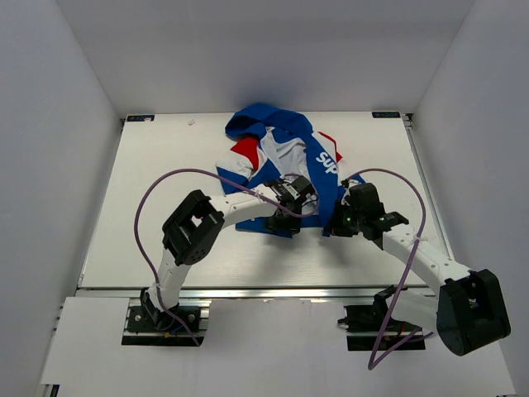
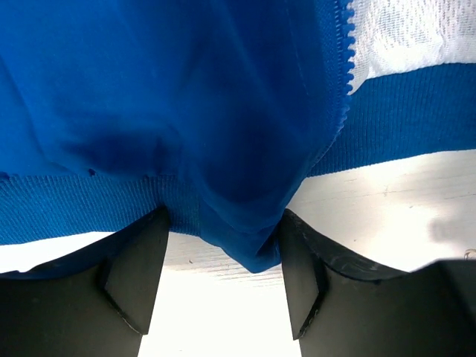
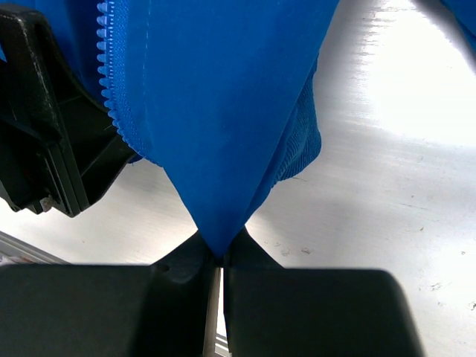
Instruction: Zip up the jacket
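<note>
Jacket hem on table; left gripper part open around blue fabric, right gripper clenched on blue fabric

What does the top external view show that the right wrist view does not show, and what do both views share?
Only the top view shows the whole jacket lying open on the table, its white lettering and the left gripper on its hem. Only the right wrist view shows the zipper teeth up close and the right gripper pinching a point of blue fabric. Both show the jacket and the table.
</note>
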Controlling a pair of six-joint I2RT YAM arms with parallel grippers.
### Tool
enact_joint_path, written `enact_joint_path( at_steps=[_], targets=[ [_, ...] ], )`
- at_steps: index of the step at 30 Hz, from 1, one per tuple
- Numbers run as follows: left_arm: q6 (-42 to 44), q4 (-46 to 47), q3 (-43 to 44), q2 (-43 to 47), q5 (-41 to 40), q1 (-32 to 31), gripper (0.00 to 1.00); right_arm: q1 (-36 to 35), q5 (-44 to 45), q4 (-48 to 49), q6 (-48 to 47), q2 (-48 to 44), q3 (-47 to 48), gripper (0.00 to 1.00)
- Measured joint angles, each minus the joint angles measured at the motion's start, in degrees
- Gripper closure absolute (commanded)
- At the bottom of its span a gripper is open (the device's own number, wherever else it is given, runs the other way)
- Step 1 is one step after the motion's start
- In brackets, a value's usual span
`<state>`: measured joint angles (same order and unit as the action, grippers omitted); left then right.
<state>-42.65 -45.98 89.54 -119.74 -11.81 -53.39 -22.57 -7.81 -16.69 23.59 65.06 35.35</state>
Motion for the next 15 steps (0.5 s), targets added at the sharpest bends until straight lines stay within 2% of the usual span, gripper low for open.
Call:
enact_joint_path(
  at_steps=[7,15],
  targets=[
    [0.4,0.3,0.1,-0.1,0.4,0.0,0.17,0.1,0.2,0.0,0.0,0.0,0.0,1.00],
    [1.2,0.5,0.1,0.2,0.5,-0.1,0.13,0.1,0.2,0.0,0.0,0.2,0.0,1.00]
  ],
)
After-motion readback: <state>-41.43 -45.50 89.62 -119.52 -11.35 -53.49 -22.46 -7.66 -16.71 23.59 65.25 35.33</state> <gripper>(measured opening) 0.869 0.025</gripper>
